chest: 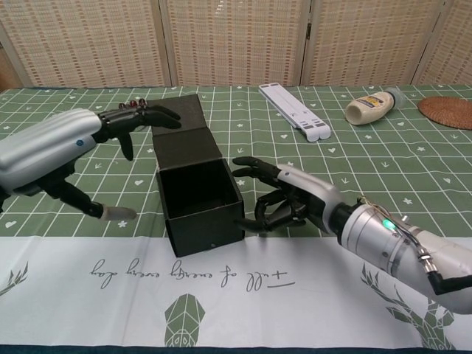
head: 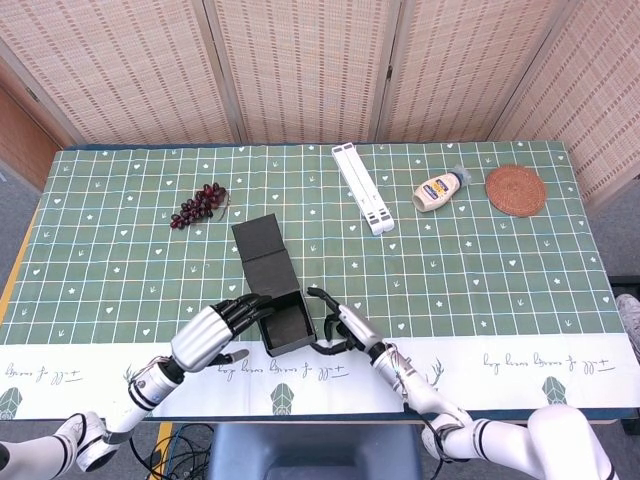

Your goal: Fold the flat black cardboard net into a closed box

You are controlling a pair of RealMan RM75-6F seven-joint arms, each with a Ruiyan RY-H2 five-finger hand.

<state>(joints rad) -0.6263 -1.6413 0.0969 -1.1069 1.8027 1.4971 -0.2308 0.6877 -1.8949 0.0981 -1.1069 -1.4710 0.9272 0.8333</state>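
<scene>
I am working on the black cardboard box (chest: 200,195), which is sitting near the front of the table (head: 520,260), just behind the white border strip of the tablecloth. Its four walls are standing and its lid flap (chest: 184,131) is lying back behind it, so the mouth is open and dark inside. My left hand (chest: 70,147) is hovering beside the box's left wall, fingers spread and gripping nothing, the fingertips reaching over toward the flap; I judge it is drawing away, leaving that flap open. My right hand (chest: 291,198) is waiting just beside the box's right wall, fingers loosely apart and empty, having just let go of the box with the flap still open; whether a fingertip is touching the wall, I cannot tell. The cardboard is matte, stiff and sharp-creased, so the flap should hinge cleanly, though the light box may be sliding on the smooth cloth.
</scene>
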